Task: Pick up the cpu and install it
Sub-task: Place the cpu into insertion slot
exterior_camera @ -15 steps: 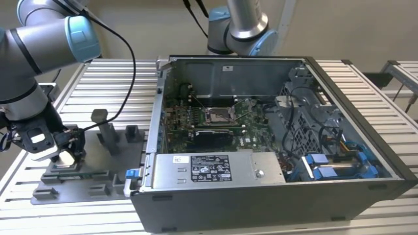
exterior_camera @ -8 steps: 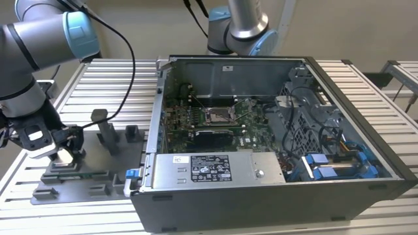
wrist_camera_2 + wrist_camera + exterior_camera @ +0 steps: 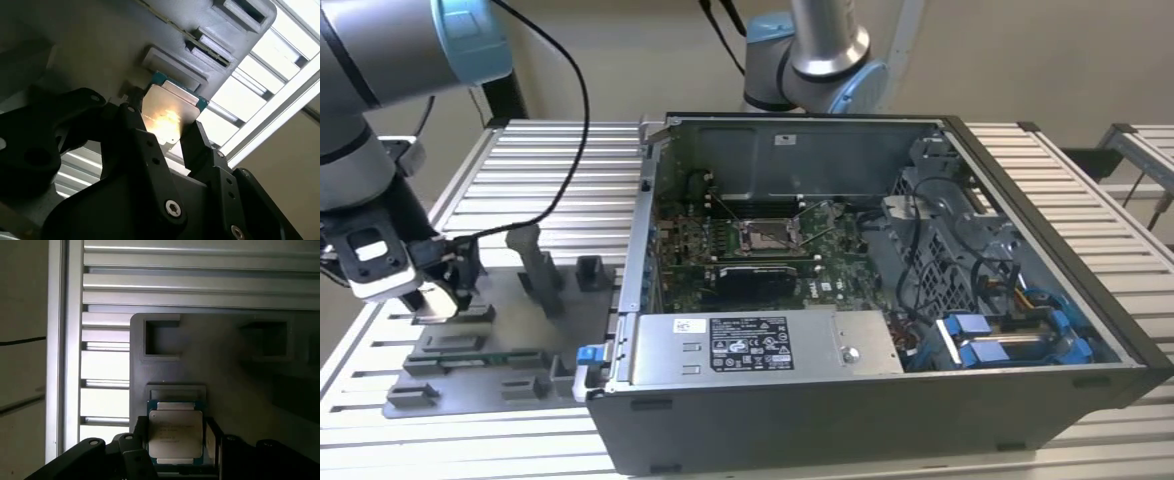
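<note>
The gripper (image 3: 435,300), at nine o'clock from the open computer case (image 3: 854,430) in the exterior view, pinches the cpu (image 3: 175,432) by two opposite edges just over the grey tray (image 3: 500,345). A clean lift likely needs it kept level and straight.

cpu (image 3: 170,112) lower corners hidden (behind fingers (image 3: 145,145)), gripper (image 3: 164,131) body cropped by edge

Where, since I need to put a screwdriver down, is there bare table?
Bare slatted table lies beyond the grey fixture plate, beside the computer case, and along the case's far side at the exterior view's right. Crowded: the fixture plate, where the gripper grips the cpu.
</note>
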Action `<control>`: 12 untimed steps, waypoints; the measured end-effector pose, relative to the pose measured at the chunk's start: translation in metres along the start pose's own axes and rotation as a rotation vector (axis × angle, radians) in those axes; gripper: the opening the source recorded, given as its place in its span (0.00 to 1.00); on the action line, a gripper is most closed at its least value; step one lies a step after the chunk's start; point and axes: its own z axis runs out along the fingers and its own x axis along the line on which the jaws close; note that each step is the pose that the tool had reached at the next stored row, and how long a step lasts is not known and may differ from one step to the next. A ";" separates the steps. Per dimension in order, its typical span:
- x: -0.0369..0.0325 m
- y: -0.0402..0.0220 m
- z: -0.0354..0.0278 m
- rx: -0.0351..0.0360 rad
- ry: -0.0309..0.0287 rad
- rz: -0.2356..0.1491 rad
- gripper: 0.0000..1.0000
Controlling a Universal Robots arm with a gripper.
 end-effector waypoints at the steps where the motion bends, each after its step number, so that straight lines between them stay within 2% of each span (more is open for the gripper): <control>1: 0.0000 0.0002 -0.0045 -0.0001 0.0000 0.000 0.00; 12: -0.0022 0.0023 -0.0547 -0.0001 0.0001 0.000 0.00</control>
